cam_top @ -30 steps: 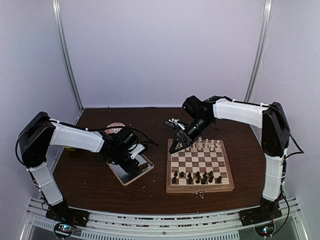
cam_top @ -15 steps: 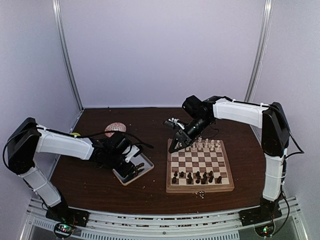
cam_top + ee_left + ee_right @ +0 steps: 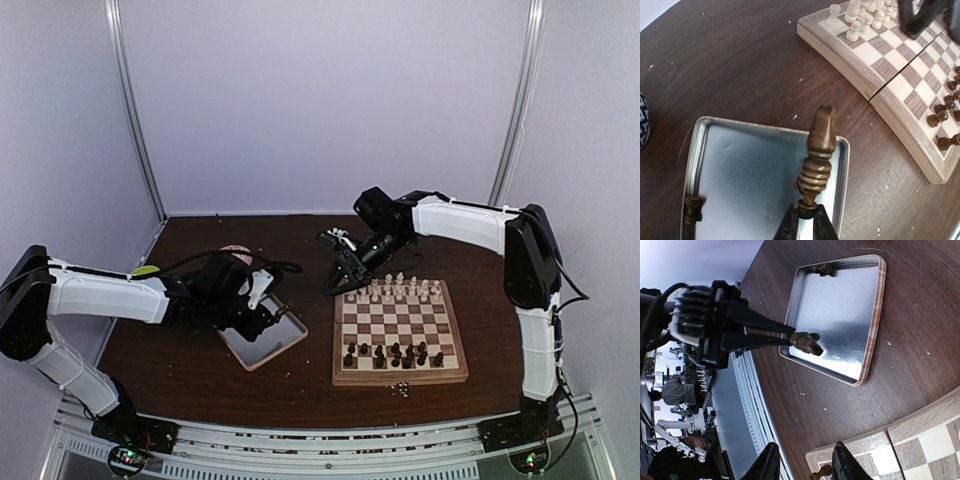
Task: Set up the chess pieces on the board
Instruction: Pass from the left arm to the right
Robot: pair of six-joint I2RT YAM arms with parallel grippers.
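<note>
Jaws on your left gripper [image 3: 805,226] are pinched tight on the base of a dark brown turned wooden chess piece [image 3: 819,150]. It is held up off the square silver metal tray [image 3: 765,128], with its rounded head pointing away from the fingertips. A second dark brown piece [image 3: 691,209] lies against the tray's wall, in a corner. The tray sits on the dark brown table [image 3: 740,60], just left of the square wooden chessboard [image 3: 400,376] and apart from it.

Your right gripper [image 3: 805,467] hangs over the board's far left corner with its jaws parted to a middling gap. A small dark brown figure [image 3: 820,473] stands on the board's near left corner, well beyond the fingers. It is far from both fingers, and touches neither.

On the board, the cream pieces [image 3: 405,290] crowd the far rows. The dark pieces [image 3: 395,353] stand in the near rows.
</note>
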